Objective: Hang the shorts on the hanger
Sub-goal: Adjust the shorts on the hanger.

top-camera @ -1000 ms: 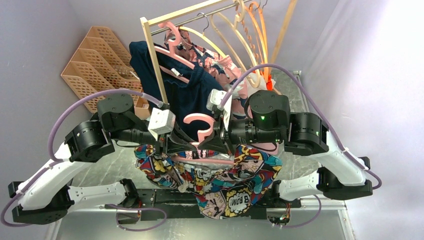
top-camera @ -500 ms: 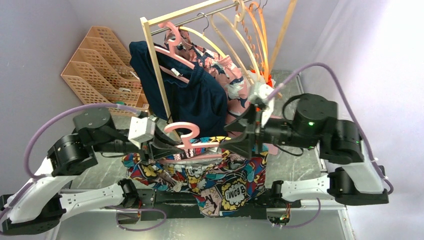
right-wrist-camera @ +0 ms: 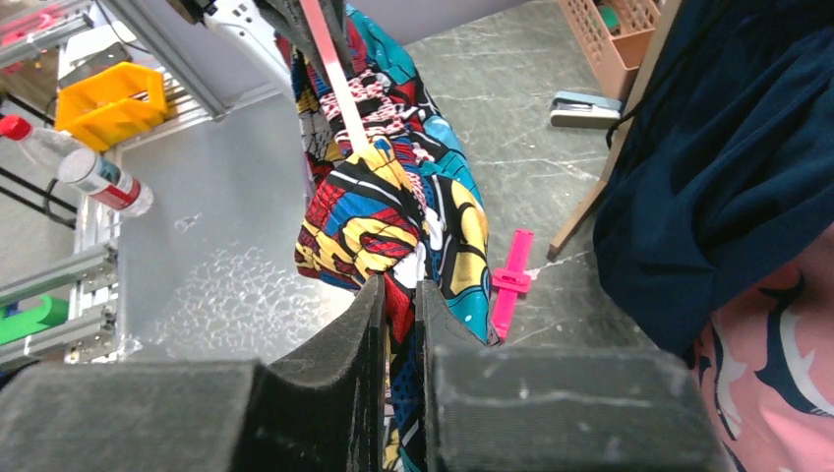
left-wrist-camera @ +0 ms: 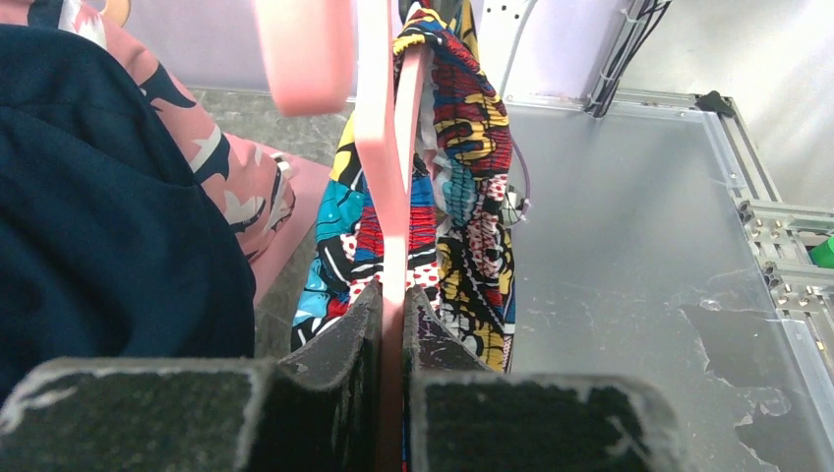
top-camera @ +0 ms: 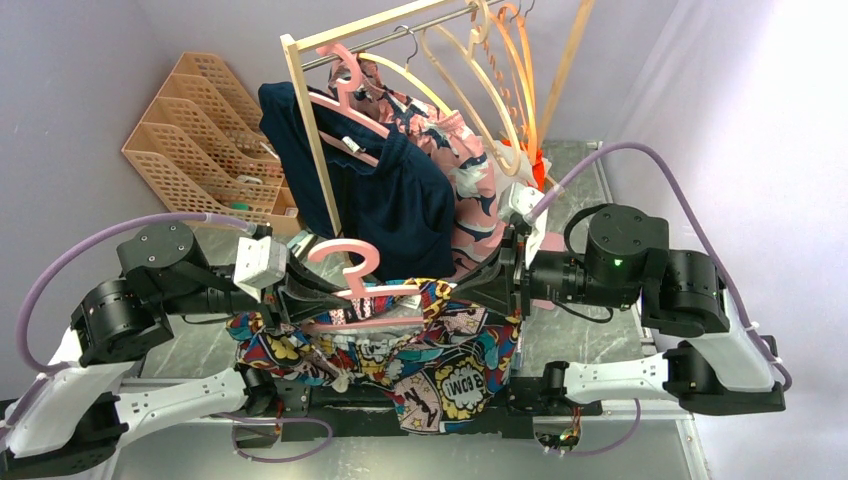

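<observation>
Hanger [left-wrist-camera: 382,177] shifted left, clamped in left gripper [left-wrist-camera: 391,300]; right gripper [right-wrist-camera: 398,295] pinches shorts [top-camera: 440,370]; navy garment [top-camera: 400,205] just behind.

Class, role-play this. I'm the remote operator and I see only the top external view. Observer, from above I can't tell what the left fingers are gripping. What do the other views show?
Observer: In the left wrist view, the left fingers are shut on the thin edge of the pink hanger.
Operator: And the right side?
Observer: In the right wrist view, the right fingers are almost together, with fabric of the shorts pinched between them.
Operator: Is anything lying underneath?
Observer: Yes. A pink clip lies flat on the table, next to the hanging shorts.
</observation>
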Controlling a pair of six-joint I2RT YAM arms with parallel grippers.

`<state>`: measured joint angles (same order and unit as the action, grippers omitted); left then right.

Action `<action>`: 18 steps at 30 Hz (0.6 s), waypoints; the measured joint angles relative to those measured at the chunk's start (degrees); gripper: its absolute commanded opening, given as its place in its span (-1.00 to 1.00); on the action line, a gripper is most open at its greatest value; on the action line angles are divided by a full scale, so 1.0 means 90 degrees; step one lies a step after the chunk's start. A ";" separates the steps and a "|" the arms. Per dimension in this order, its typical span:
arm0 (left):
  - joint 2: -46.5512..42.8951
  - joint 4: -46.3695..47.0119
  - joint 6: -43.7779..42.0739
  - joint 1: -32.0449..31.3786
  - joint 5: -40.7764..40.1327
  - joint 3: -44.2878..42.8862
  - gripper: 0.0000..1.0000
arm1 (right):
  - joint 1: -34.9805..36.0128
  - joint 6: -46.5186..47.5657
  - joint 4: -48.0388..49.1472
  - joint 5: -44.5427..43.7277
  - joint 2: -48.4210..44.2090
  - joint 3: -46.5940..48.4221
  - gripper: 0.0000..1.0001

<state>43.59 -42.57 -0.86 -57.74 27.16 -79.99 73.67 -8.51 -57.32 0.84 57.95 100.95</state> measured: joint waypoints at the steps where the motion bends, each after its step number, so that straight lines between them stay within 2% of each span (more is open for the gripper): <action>1: 0.0002 -0.0027 0.0000 0.0005 -0.0005 -0.0010 -0.86 | 0.0015 -0.0015 0.0002 0.0051 -0.0024 -0.0029 -0.81; 9: 0.0068 0.0017 0.0002 0.0005 0.0017 -0.0073 -0.86 | 0.0029 -0.0325 0.0571 0.0044 -0.0495 -0.0568 -0.75; 15: 0.0104 0.0114 0.0005 0.0005 0.0112 -0.0073 -0.86 | 0.0015 -0.0563 0.0743 -0.0168 -0.0634 -0.0661 -0.21; 18: 0.0075 0.0083 0.0007 0.0005 0.0129 -0.0073 -0.86 | 0.0000 -0.0631 0.0794 -0.0267 -0.0634 -0.0661 -0.08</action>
<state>44.27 -41.82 -0.80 -57.69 28.32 -80.64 73.67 -14.20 -50.17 -1.56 52.25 95.00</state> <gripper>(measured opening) 0.106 0.406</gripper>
